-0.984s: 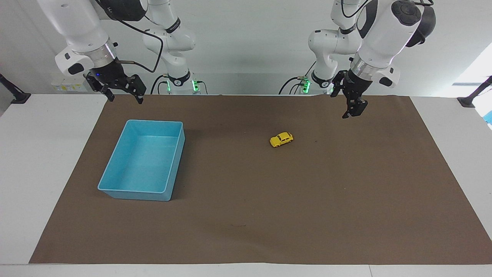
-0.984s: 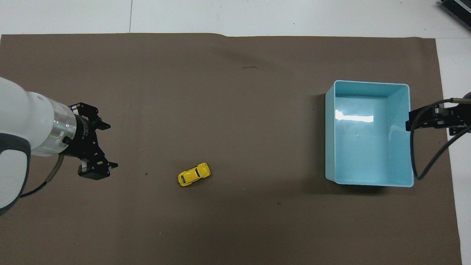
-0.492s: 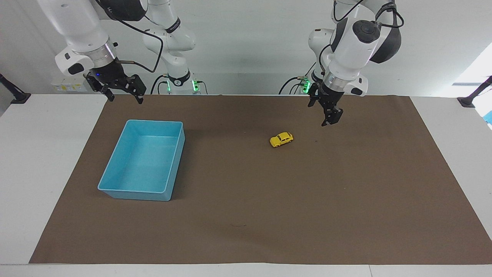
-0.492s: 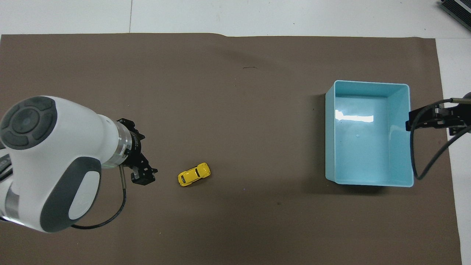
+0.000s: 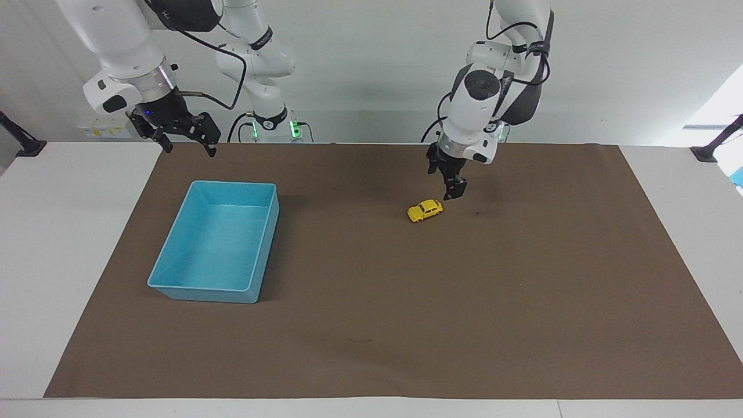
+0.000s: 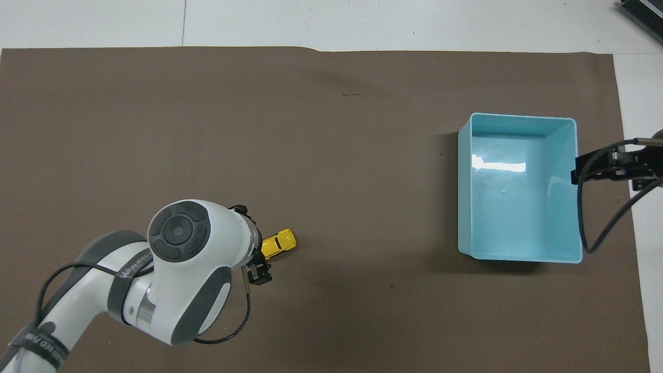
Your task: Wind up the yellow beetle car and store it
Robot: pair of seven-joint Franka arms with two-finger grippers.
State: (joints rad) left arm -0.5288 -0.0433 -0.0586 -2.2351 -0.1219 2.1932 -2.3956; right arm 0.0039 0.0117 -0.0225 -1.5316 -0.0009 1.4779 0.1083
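While the yellow beetle car (image 5: 425,210) sits on its wheels on the brown mat (image 5: 406,325), a little toward the left arm's end of the table and well apart from everything else that rests there, the left gripper (image 5: 447,183) hangs in the air just above it, pointing down with its jaws spread open and nothing between them — in the facing view its lower fingertip comes down close to the end of the car that points toward the left arm's end, but a sliver of mat shows between them, so it is near and not touching. In the overhead view the left arm's wrist and gripper cover only one end of the car, leaving most of the yellow body showing, with the left gripper (image 6: 256,261) peeking out from under the wrist beside it. The light blue bin (image 5: 168,268) stands on the mat toward the right arm's end of the table, upright, with nothing visible inside it; the car is not in it. The right arm waits — the right gripper (image 5: 184,141) hovers high by the mat's edge at the right arm's end, beside the bin, with its fingers apart and holding nothing; the overhead view catches the right gripper (image 6: 611,167) only at the picture's edge, next to the bin's wall (image 6: 576,197)
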